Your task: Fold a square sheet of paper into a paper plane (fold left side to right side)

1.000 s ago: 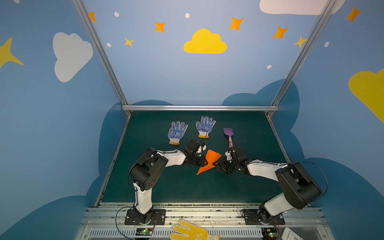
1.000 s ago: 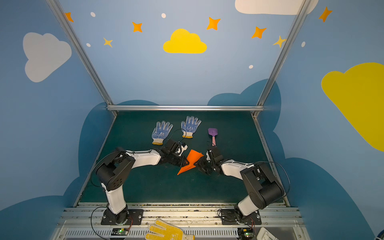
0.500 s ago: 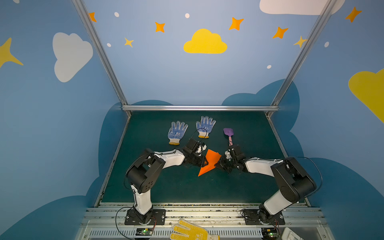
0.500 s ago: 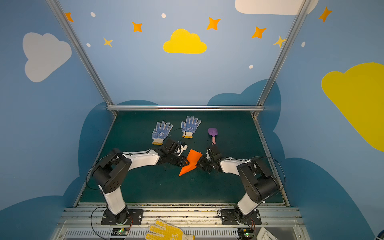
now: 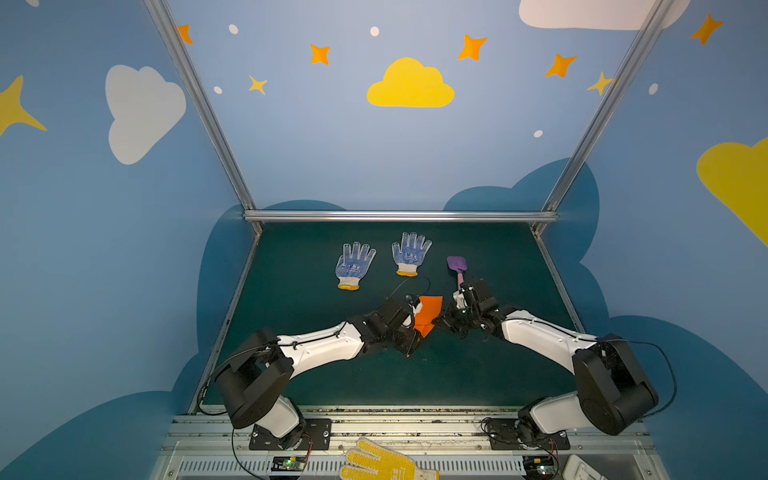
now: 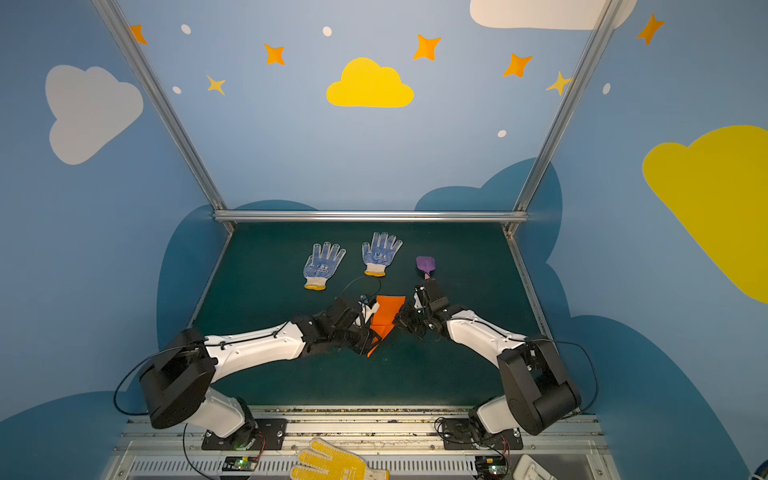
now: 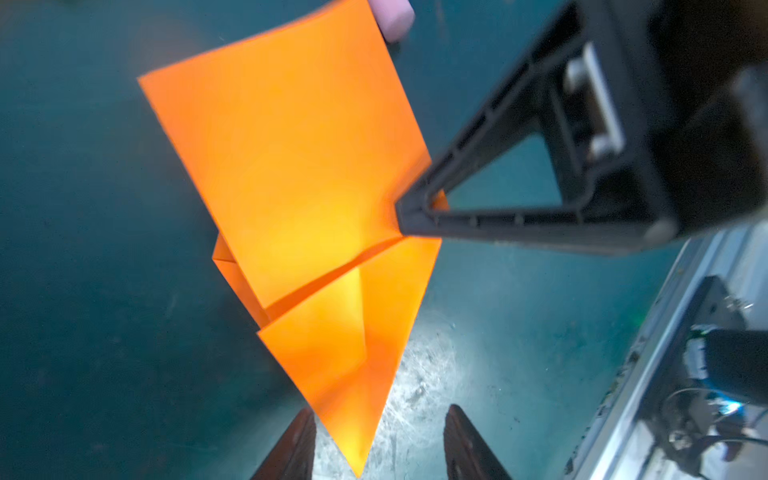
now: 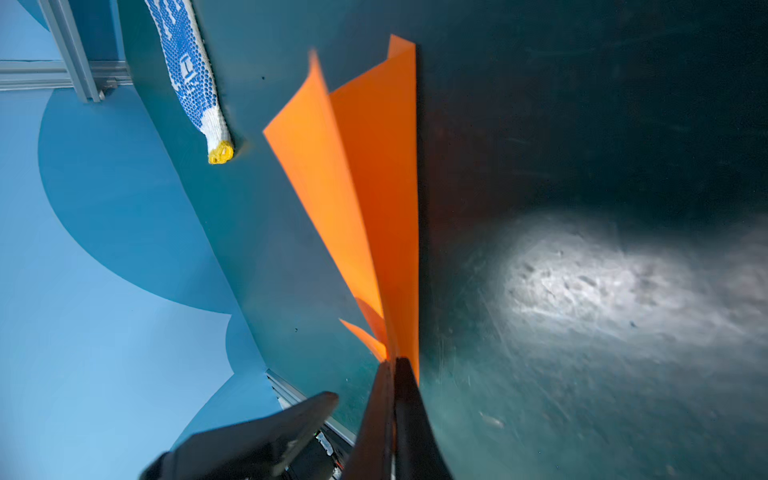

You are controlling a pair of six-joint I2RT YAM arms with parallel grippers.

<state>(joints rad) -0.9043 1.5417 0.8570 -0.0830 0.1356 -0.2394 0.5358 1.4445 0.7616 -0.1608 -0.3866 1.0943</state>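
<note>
The orange sheet of paper (image 5: 428, 313) (image 6: 388, 311) is folded to a point at one end and held up off the green mat, between the two arms. My right gripper (image 8: 392, 362) (image 5: 437, 322) is shut on one side edge of it, where the folds meet; its finger (image 7: 419, 210) pinches the paper (image 7: 299, 166). The paper's layers (image 8: 374, 187) fan apart away from that grip. My left gripper (image 7: 380, 411) is open, and the paper's pointed tip hangs between its two spread fingers without being clamped.
Two blue-dotted white gloves (image 5: 354, 266) (image 5: 409, 254) lie on the mat (image 5: 311, 374) behind the arms. A purple-and-pink toy shovel (image 5: 457, 266) lies just behind the right gripper. A yellow dotted glove (image 5: 382, 461) rests on the front rail outside the mat.
My right gripper has shut on the paper's edge. My left gripper has opened and released the paper. The paper now stands steeper and looks narrower from above.
</note>
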